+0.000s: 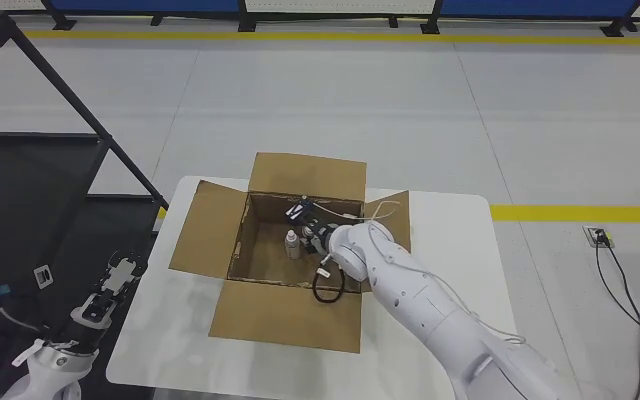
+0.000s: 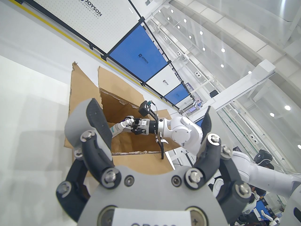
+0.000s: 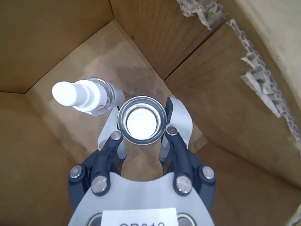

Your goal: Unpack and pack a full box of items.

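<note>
Right gripper (image 3: 143, 109) was down inside the box (image 1: 305, 175), fingers (image 3: 180, 116) clamped on opposite sides of a can (image 3: 142, 122). Can had a metal rim and a white cap and was held upright, top toward the wrist. Couldn't tell whether its base was touching the box floor. Just beside the can stood a spray bottle (image 3: 87, 95) with a clear body and a white nozzle top, upright on the box floor. Couldn't tell whether it touched the nearer finger. From above, bottle and can were near the middle of the box, can on the bottle's right. Box was plain brown cardboard, open, all four flaps folded outward, sitting about mid-way across a white table (image 1: 440, 230). Inner walls were bare, with torn corrugated edges (image 3: 202, 5) along the rim where the flaps fold. Black cable loop (image 1: 325, 290) on the right arm hung over the box's near edge, above the near flap. Left gripper (image 2: 150, 109) was well apart from the box, out past its left flap and beyond the table's left edge. Its fingers were spread wide with nothing between them, released. Its wrist camera faced the box, with the right arm reaching in over the box's right side.
</note>
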You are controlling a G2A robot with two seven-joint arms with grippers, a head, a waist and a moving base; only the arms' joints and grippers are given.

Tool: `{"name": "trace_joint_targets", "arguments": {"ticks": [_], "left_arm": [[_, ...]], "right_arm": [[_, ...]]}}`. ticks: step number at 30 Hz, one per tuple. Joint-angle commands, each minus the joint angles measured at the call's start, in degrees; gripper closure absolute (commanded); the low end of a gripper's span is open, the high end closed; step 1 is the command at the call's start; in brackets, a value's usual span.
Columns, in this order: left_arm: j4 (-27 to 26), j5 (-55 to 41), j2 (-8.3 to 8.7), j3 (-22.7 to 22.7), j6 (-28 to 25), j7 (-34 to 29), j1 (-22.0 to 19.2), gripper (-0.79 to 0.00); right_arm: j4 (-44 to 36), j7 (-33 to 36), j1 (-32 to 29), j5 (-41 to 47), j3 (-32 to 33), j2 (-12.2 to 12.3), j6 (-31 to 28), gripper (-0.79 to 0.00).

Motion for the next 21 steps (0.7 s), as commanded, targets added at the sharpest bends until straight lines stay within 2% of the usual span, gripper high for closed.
{"name": "trace_joint_targets", "arguments": {"ticks": [1, 8, 12, 17, 21], "left_arm": [[0.0, 0.0, 0.0, 0.0, 0.0, 0.0, 0.0, -0.785], [0.0, 0.0, 0.0, 0.0, 0.0, 0.0, 0.0, -0.785], [0.0, 0.0, 0.0, 0.0, 0.0, 0.0, 0.0, -0.785], [0.0, 0.0, 0.0, 0.0, 0.0, 0.0, 0.0, -0.785], [0.0, 0.0, 0.0, 0.0, 0.0, 0.0, 0.0, -0.785]], "right_arm": [[-3.91, 1.26, -1.4, -1.38, 1.37, 1.12, 1.56, 0.0], [-17.13, 7.05, -7.13, -7.04, 7.5, 5.17, 6.3, 0.0], [-27.69, 9.15, -12.82, -10.64, 13.24, 8.02, 8.01, 0.0], [-46.52, 9.85, -24.87, -16.04, 23.33, 11.95, 8.46, 0.0], [-62.73, 7.47, -36.84, -19.86, 32.35, 14.3, 9.86, 0.0]]}}
